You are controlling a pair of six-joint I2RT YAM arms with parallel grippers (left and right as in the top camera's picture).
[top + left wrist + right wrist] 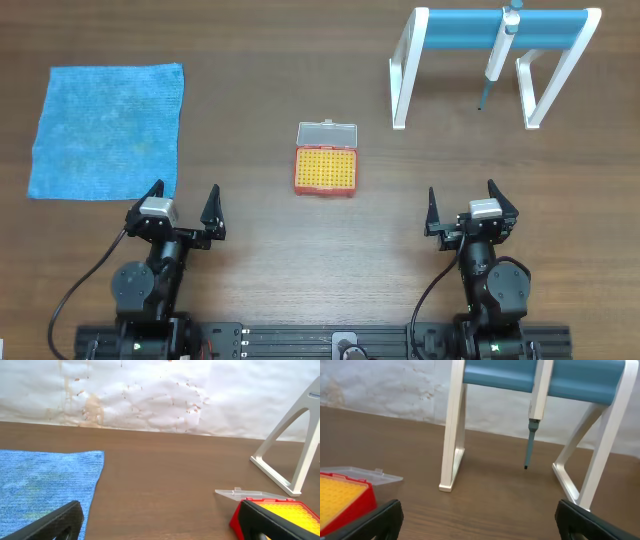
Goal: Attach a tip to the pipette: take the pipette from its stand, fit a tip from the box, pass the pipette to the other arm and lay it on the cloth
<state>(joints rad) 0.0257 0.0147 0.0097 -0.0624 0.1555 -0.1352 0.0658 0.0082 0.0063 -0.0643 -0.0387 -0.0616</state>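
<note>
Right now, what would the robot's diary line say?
stage: not started | pipette: hanging on stand | tip box: open, mid-table | cloth: flat, by left arm | left gripper: open | right gripper: open

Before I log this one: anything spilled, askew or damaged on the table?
Nothing stands out. The pipette hangs upright on its stand, the tip box sits open with its lid folded back, the blue cloth lies flat, and the left hand and right hand are open and empty.

Brown wooden table (250,60), stained white wall (150,395) behind
</note>
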